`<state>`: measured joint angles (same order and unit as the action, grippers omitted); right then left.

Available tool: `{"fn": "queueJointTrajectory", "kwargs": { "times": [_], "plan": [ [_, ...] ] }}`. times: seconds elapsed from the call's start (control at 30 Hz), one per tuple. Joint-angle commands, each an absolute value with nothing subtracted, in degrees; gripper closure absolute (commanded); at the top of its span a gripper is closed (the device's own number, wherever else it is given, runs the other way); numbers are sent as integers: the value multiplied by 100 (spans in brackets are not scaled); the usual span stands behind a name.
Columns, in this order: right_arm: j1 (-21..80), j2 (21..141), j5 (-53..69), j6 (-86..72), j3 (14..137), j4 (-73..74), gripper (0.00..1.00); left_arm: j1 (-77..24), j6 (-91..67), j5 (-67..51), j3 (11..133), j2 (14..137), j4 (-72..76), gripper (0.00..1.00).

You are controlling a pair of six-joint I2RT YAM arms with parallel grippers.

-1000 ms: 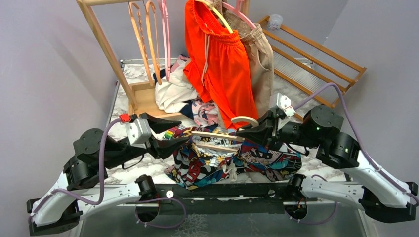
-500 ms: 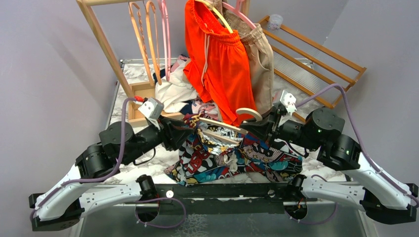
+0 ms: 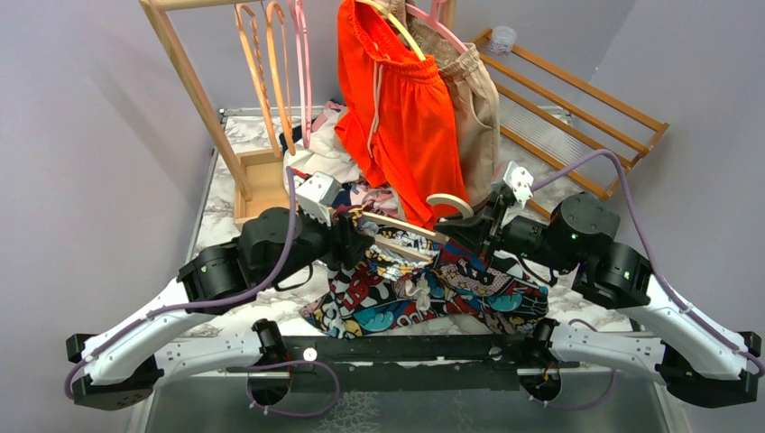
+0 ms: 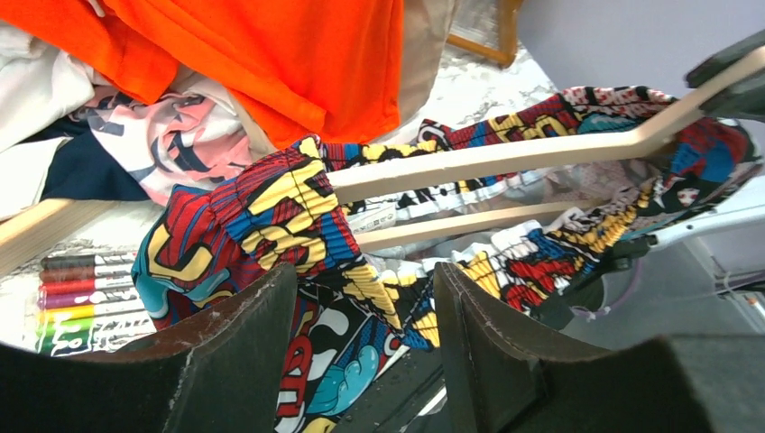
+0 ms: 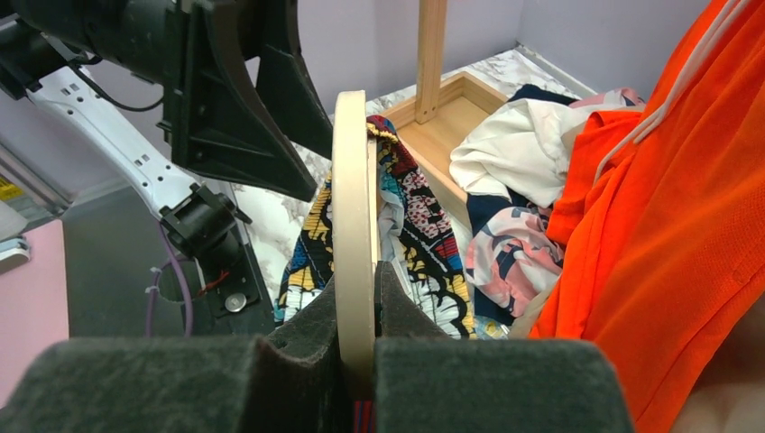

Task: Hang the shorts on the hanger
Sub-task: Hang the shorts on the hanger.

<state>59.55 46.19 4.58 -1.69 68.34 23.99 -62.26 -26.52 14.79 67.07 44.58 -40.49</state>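
Left gripper [image 3: 350, 236] has turned and moved down near the hanger's [image 3: 403, 226] free end and now sits right at that end. Its arm has folded up closer to the hanger. You can see the hanger itself has shifted only a little.

- Right gripper [image 3: 448, 236]: clamped on the hanger at the end near the hook. The right wrist view shows the pale edge pinched between both fingers [image 5: 311, 316], with the bar running straight away from them.
- Left gripper, from its wrist view: jaws stand wide apart and nothing is pinched. The fingers [image 4: 239, 352] sit just below the hanger's upper arm, and printed cloth lies in the gap between them.
- The shorts [image 3: 433, 287]: the gathered waistband is bunched over the hanger's free end and wraps its upper arm there. More of the band trails along the lower bar. The rest of the fabric hangs below the hanger and spreads on the marble table [image 3: 225, 171] beneath it.
- You cannot tell whether the waistband goes fully round both hanger arms.
- Behind the hanger: orange shorts [image 3: 397, 108] and beige shorts [image 3: 478, 108] hang from the wooden rack [image 3: 194, 90].
- A heap of loose clothes [image 3: 320, 167] lies just beyond the hanger's free end.
- A set of markers [image 4: 86, 302] lies beside that end, below the heap.
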Motion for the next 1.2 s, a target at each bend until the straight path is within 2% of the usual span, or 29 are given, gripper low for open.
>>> {"fn": "queueJointTrajectory", "kwargs": {
  "times": [0.0, 0.23, 0.43, 0.53, 0.6, 0.73, 1.17],
  "plan": [
    [5976, 4567, 431, -264, 6890, 1968, 99, -6227, -2678, 1937, 6632, 4519, -4136, 40],
    [5973, 4583, 474, -264, 6886, 2003, 99, -6231, -2618, 2173, 6500, 4613, -4136, 47],
    [5976, 4596, 483, -284, 6871, 1966, 99, -6231, -2577, 2148, 6521, 4716, -4090, 64],
    [5970, 4603, 467, -305, 6849, 1952, 99, -6231, -2464, 1862, 6459, 4640, -3841, 69],
    [5971, 4593, 466, -324, 6809, 1922, 99, -6231, -2390, 1634, 6301, 4539, -3564, 76],
    [5973, 4552, 449, -351, 6772, 1890, 99, -6231, -2277, 1215, 6131, 4380, -3139, 100],
    [5976, 4471, 413, -396, 6744, 1765, 99, -6231, -2065, -439, 5976, 4314, -2274, 100]
  ]
}}
